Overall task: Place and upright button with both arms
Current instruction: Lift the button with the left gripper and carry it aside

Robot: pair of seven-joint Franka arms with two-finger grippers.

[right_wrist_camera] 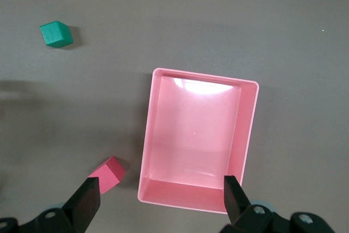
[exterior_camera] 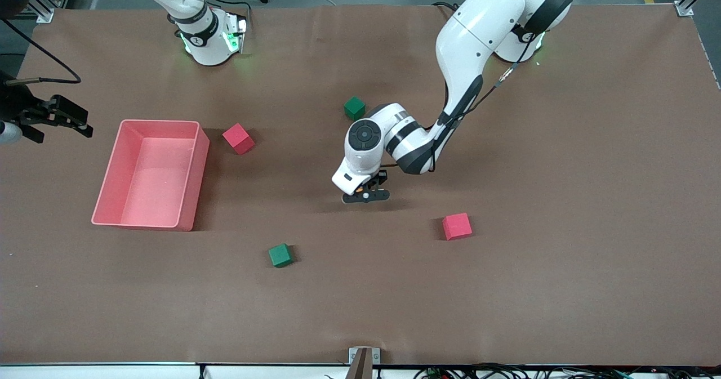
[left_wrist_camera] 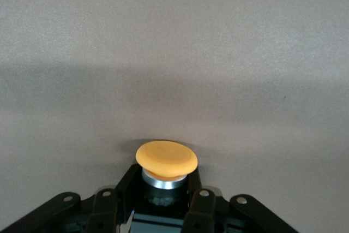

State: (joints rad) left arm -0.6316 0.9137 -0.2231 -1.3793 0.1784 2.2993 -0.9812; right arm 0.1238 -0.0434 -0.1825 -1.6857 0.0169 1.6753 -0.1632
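With my left pincer [left_wrist_camera: 155,203] clamped on button [left_wrist_camera: 166,159] low over worktop [exterior_camera: 507,289], grasp step; next, lift and hand toward waiting, wide-open right pincer [right_wrist_camera: 161,197].

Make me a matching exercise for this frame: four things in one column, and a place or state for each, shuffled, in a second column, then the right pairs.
Things
1. button
2. left gripper
3. right gripper
4. pink bin

Places or states
A. open, up in the air over the pink bin
B. sits on the table toward the right arm's end, nothing inside
C. down at the table's middle, shut on the button
D. orange cap showing, black body clamped between two gripper fingers

Pairs: 1-D, 2-C, 3-A, 4-B
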